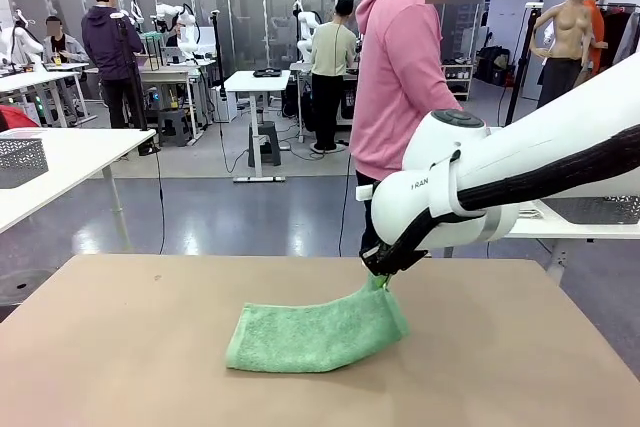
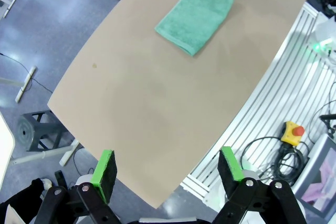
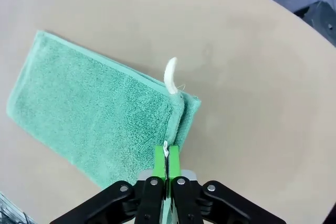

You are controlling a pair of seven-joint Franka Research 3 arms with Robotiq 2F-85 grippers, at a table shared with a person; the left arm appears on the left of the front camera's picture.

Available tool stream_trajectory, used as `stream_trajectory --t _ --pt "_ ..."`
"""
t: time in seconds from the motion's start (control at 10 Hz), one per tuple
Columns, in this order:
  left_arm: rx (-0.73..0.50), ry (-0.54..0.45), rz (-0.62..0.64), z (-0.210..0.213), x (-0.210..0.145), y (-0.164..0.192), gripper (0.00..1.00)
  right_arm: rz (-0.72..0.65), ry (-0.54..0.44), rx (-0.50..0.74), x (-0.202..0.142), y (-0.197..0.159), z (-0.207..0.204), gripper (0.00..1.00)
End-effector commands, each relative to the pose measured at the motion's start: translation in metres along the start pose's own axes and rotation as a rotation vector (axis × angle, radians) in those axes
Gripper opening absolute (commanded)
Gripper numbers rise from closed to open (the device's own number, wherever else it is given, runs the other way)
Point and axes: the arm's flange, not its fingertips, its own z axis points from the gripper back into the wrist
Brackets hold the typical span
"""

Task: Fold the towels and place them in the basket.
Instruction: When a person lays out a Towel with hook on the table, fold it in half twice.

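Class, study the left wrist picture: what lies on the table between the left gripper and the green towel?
Nothing but bare table: in the left wrist view, the stretch from the left gripper to the green towel holds no object.

The right arm reaches in from the right side and bends down to the green towel. Its wrist points down at the towel's right end. The right gripper is closed tight. Its two green pads are pressed together on the towel's edge, and it holds that end a little way up. The left gripper is high up and well away from the towel, looking down at it. Its two fingers stand wide apart with nothing between them.
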Motion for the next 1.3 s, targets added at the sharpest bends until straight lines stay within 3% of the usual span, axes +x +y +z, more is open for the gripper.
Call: stream_trajectory --t 0.0,0.2,0.5,1.2 --pt "0.014 0.002 0.008 -0.001 -0.002 0.000 0.97 0.053 -0.007 -0.046 0.005 0.017 0.018 0.00" --pt "0.014 0.002 0.008 -0.001 -0.002 0.000 0.97 0.119 -0.033 0.051 0.021 0.054 0.024 0.00" --pt "0.014 0.002 0.008 -0.001 -0.002 0.000 0.97 0.081 -0.023 0.191 0.051 0.110 0.008 0.00" --pt "0.014 0.002 0.008 -0.001 -0.002 0.000 0.97 -0.013 0.084 0.221 0.076 0.189 -0.084 0.00"
